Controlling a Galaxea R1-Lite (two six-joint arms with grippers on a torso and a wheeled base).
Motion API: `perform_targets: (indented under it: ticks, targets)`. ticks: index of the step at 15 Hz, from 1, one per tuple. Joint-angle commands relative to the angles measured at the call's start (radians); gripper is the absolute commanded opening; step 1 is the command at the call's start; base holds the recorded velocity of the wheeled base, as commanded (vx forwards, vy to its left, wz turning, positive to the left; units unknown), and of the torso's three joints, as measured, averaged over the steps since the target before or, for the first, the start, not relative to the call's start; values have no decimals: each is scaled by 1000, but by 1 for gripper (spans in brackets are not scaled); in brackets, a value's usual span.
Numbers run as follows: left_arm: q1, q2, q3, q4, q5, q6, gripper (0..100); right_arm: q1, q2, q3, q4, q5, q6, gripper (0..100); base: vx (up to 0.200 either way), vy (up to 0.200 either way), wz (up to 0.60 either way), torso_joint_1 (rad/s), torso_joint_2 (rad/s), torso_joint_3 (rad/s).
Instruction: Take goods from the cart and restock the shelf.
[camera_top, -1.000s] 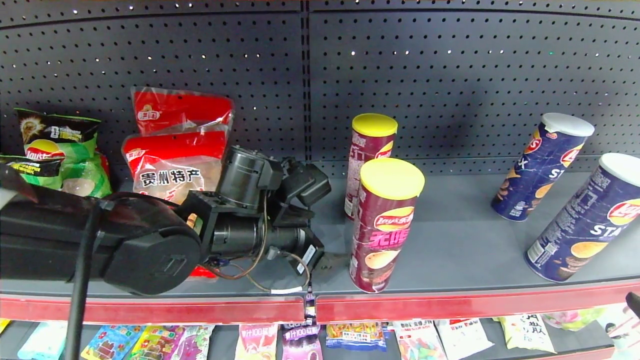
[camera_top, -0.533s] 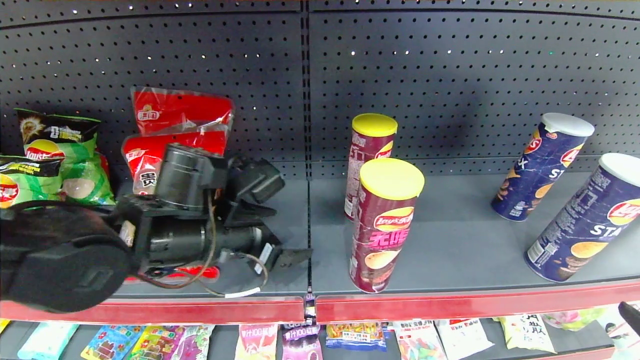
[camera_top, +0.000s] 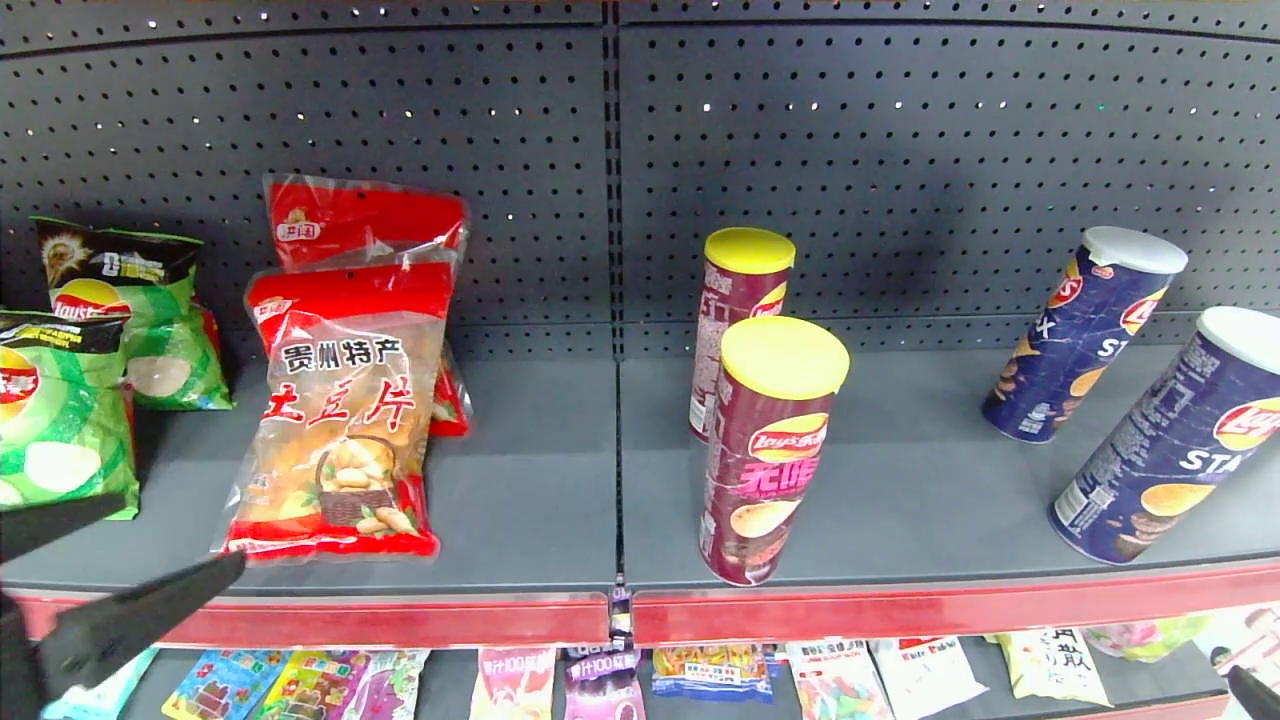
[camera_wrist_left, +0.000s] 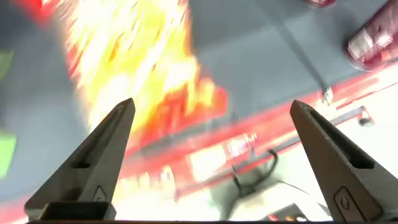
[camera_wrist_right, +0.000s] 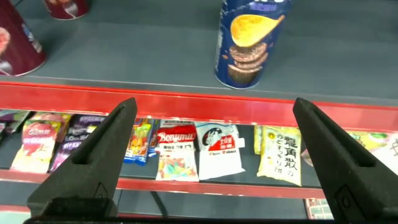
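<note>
- Stock: the red bag (camera_top: 340, 420) stands on the shelf (camera_top: 520, 500), at nine o'clock from the front maroon can (camera_top: 770, 450). Its foot is near the red rail (camera_top: 900, 610) and its back rests on a second red bag (camera_top: 365, 220) at twelve o'clock.
- Left gripper (camera_top: 184, 528): it sits at seven o'clock from the red bag, near the bag's lower corner, with the jaws spread wide and nothing in them. The left wrist view shows the left gripper (camera_wrist_left: 211, 104) the same way.
- Right gripper (camera_wrist_right: 214, 102): the jaws are released and empty. It hangs in front of the rail, with a blue can (camera_wrist_right: 249, 40) at twelve o'clock on the shelf.
- Neighbours: green bags (camera_top: 60, 420) lie at nine o'clock from the red bag. A rear maroon can (camera_top: 735, 300) and two blue cans (camera_top: 1085, 335) lie towards three o'clock.
- Risk 1: the bag is soft and stands close to the edge. In my judgement it may slump forward over the rail if nudged.
- Risk 2: the spread left fingers are close to the bag's corner, so a careless sweep could snag the film and drag the bag off.
- Risk 3: the front maroon can stands near the rail, and a returning arm could topple it.
- Change: one second ago the left arm lay across the shelf, hiding most of the bag, with its gripper just beside the front maroon can. Half a second ago it had drawn back towards nine o'clock. It has now withdrawn to the seven o'clock corner, and the bag is in full view. The cans have not shifted.
</note>
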Motion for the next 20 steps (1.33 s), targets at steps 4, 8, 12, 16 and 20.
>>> perform_targets:
  ticks: [4,8,12,16,20]
  targets:
    - [133,-646,159,483,190,-124,100,-103,-39,40,-1,-24,0,100,0,0,0,0,0,0]
    - [341,-747,284,478,190,-154,100,-137,-176,121,61,-12,-20,100,0,0,0,0,0,0]
    - [339,-745,504,-25,70,-144,100,-106,-268,93,142,2,-14,100,0,0,0,0,0,0]
    - [339,-745,639,-267,57,-39,100,-89,-300,112,99,-10,6,100,0,0,0,0,0,0]
    - [342,-745,643,-226,152,-29,100,-89,-300,124,64,-93,10,100,0,0,0,0,0,0]
